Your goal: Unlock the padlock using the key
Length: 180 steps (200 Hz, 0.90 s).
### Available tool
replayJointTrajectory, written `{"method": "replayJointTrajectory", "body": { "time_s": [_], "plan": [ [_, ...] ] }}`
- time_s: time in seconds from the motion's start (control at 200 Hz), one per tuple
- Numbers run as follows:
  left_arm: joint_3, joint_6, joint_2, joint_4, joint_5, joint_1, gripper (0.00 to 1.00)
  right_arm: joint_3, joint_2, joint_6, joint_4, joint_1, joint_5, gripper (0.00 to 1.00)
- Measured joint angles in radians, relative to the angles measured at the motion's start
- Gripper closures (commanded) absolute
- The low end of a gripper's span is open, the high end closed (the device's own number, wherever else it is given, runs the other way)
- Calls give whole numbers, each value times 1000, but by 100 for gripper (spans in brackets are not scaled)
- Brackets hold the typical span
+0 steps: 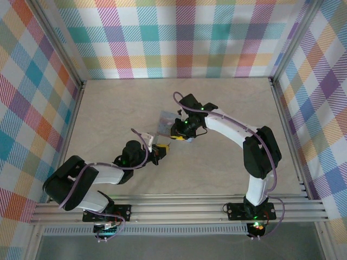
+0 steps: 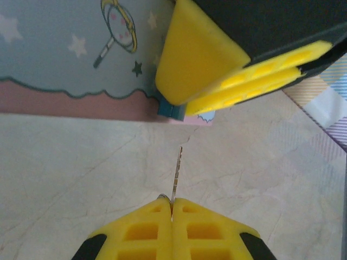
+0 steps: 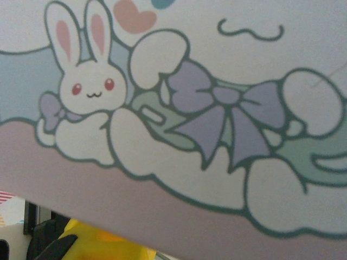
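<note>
My left tool (image 2: 172, 207) pinches the key (image 2: 177, 172), its blade pointing toward the padlock (image 2: 169, 110) clamped in my right tool (image 2: 186, 104).

The tin (image 3: 179, 184) is pale blue over a pink band (white rabbit, lilac bow, small stars printed on it). Fingers (image 2: 135, 233) are yellow, padlock (image 2: 169, 110) dark teal, key (image 2: 177, 173) grey. Table (image 2: 81, 173) is beige, faintly veined; walls (image 1: 179, 38) pastel plaid.

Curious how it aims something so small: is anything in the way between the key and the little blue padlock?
Nothing visible does. The key, pinched in the left pincer, points toward the padlock, which sits at the tip of the right pincer; bare table lies under the gap between them.
</note>
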State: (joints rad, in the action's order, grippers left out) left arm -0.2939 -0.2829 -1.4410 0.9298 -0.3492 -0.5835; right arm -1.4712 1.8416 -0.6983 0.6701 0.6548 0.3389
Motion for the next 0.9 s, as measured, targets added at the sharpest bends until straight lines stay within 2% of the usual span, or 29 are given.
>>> {"method": "replayJointTrajectory", "body": {
  "time_s": [0.52, 0.9],
  "plan": [
    [-51, -16, -92, 64, -35, 5, 100, 32, -4, -28, -42, -9, 33, 100],
    [-43, -20, -95, 94, -32, 6, 100, 34, -5, -28, -42, -15, 34, 100]
  ]
}}
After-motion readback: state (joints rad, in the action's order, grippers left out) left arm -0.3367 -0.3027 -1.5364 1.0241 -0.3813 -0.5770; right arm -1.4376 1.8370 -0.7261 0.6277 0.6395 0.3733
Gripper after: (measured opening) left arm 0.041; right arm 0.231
